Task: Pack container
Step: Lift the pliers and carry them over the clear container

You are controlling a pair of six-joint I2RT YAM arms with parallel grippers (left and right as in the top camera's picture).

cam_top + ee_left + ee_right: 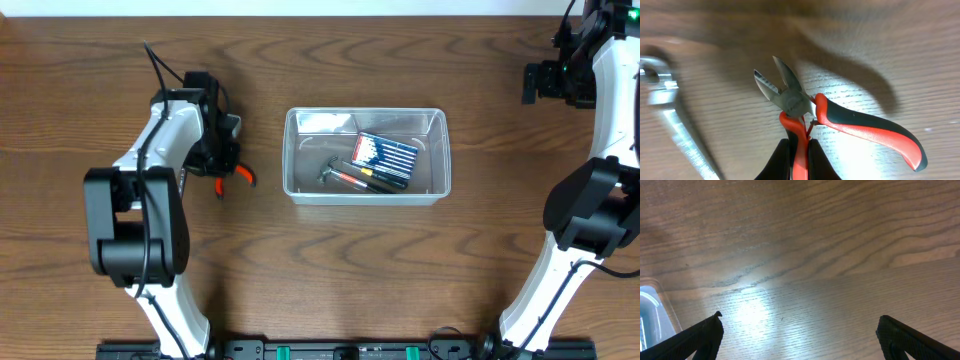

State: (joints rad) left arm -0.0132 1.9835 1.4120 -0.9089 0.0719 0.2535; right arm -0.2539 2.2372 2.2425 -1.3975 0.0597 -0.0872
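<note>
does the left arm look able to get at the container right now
Probably yes. The left end effector, shut on the cutters, sits just left of the container, with nothing lying on the table between them, and the container's top is open.

Brown wood-grain table (330, 270), red-and-black-handled cutters (795, 102) over it, blades slightly parted, handles spread, blurred shiny metal tool (675, 130) to their left, type indistinct.
</note>
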